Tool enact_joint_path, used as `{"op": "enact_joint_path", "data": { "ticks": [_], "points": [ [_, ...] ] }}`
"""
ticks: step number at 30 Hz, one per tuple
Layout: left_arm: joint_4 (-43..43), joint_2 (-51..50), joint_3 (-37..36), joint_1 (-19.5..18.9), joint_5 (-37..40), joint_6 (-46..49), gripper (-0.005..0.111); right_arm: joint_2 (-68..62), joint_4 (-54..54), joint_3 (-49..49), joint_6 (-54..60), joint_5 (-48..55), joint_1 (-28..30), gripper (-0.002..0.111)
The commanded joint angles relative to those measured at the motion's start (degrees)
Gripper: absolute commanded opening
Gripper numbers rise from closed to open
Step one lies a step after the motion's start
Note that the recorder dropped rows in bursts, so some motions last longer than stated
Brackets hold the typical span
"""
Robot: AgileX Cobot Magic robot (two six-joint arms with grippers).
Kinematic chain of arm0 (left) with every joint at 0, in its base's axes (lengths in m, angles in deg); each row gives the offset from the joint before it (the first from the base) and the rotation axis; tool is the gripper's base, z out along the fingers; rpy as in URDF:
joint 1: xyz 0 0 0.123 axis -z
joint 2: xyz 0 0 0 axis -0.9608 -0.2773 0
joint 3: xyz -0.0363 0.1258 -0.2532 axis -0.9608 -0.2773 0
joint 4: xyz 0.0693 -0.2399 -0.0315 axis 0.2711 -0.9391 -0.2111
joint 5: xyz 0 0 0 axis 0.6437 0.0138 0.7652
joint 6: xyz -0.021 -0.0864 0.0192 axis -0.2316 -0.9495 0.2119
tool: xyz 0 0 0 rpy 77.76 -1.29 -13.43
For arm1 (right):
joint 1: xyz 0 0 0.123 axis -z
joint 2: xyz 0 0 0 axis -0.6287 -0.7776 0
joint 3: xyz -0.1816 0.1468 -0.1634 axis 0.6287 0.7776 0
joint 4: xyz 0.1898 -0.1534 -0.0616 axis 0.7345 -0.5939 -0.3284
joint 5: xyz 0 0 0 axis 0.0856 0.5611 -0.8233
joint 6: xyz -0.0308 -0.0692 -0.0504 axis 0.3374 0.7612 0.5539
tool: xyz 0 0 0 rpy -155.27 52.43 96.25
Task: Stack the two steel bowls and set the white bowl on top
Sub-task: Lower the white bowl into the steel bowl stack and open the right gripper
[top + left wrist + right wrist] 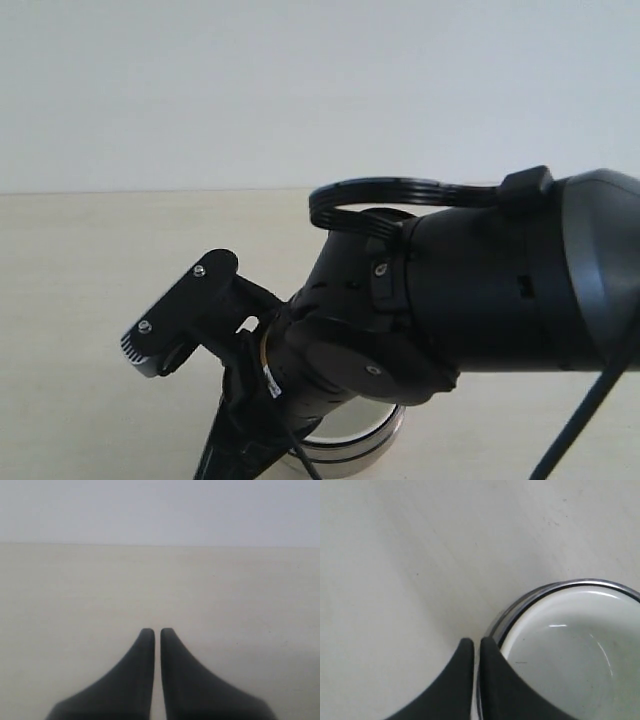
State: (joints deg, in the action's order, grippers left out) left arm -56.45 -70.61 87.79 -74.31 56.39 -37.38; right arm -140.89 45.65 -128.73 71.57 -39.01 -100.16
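Exterior view: the right arm [480, 290] fills the picture from 3 o'clock to the centre. The 2 steel bowls [355, 445] sit nested on the table [90, 300] at 6 o'clock, partly hidden beneath the arm. The right wrist view shows the white bowl [570, 655] seated inside them, ringed by the steel rims. The right gripper [476, 642] has its fingers pressed together on nothing (1 finger overlaps the stack's rim). The left gripper [156, 632] is likewise closed and empty above the table.
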Motion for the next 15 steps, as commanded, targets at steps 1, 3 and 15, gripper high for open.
{"op": "enact_joint_path", "data": {
  "ticks": [1,3,15],
  "points": [
    [0.0,0.18,-0.17,0.29,-0.43,-0.27,0.004,0.24,-0.65,0.15,-0.34,-6.52,-0.01,0.0],
    [0.0,0.18,-0.17,0.29,-0.43,-0.27,0.004,0.24,-1.07,0.15,-0.34,-8.45,0.07,0.0],
    [0.0,0.18,-0.17,0.29,-0.43,-0.27,0.004,-4.38,-5.11,0.15,-5.64,-12.82,5.71,0.0]
  ]
}}
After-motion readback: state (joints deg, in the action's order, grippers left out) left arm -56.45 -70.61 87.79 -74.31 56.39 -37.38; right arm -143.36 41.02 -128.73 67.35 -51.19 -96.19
